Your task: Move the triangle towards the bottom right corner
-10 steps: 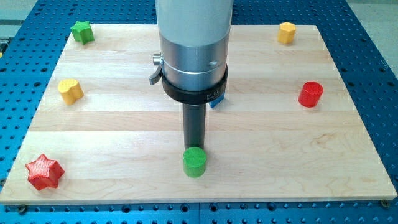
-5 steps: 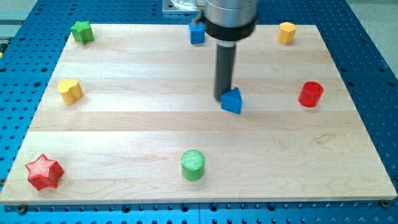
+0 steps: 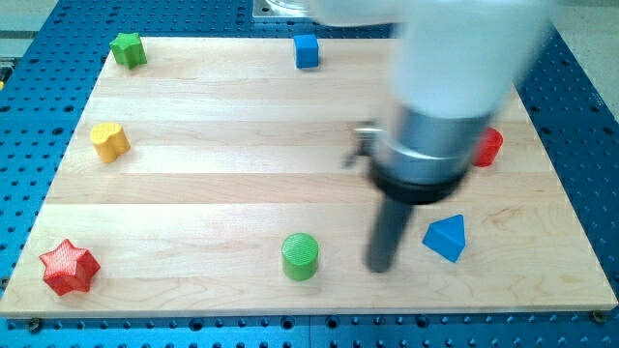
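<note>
Pale wooden bench (image 3: pixel 193 193) on a blue perforated base (image 3: pixel 580 126); blue triangle (image 3: pixel 446 238) near the bottom right corner, apex up-right; my tip (image 3: pixel 380 267) just beside its left; no fingers exist.

My arm comes down from the view's top right, its pale upper housing blurred and leaving that corner in view. Below the housing sits my grey metal wrist section, ringed at its base by a black collar, with a small clamp lever sticking out on the side toward the view's left. From the collar my dark rod slants down toward the view's left. My tip (image 3: pixel 380 268) rests at table height, beneath the collar and slightly toward the view's left of the wrist's centre.
</note>
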